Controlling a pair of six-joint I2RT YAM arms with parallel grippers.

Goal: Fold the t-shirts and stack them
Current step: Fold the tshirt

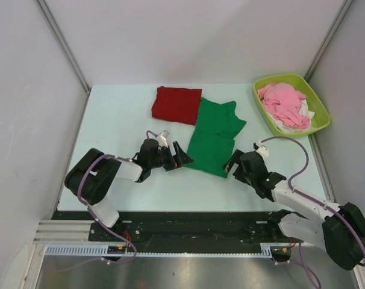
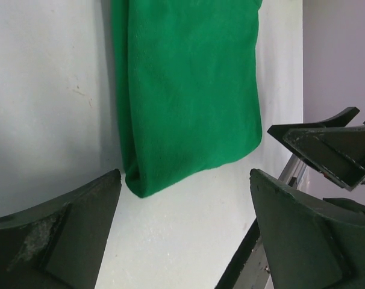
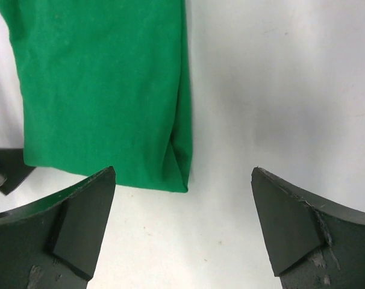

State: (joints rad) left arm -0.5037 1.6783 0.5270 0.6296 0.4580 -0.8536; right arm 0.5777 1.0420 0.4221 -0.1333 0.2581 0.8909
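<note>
Since both claws sit at the near hem of the green t-shirt (image 1: 214, 137), one per corner, we read this as setup for the next fold (hem up toward the collar, our guess). Left claw (image 1: 184, 158) is spread wide with nothing in it, just off the near-left corner. Right claw (image 1: 233, 162) is the same: fully spread, empty, just beside the near-right corner. Both wrist views show a hem corner lying flat on the counter (image 1: 116, 120) ahead of the fingers, not pinched.

The green shirt lies mid-counter, already folded lengthwise into a long strip, collar end far, slightly skewed. The dark red t-shirt (image 1: 176, 105) is a compact folded rectangle at the far side, its right edge touching the green one's far-left corner. We judge it's parked there as the base of the stack.

The lime bin (image 1: 320, 117) at far right holds a pink garment (image 1: 283, 101) and a white cloth (image 1: 304, 115), well apart from the fold zone and not our job.

Risk: the hem is layered, so each claw must catch every layer or the fold opens.
</note>
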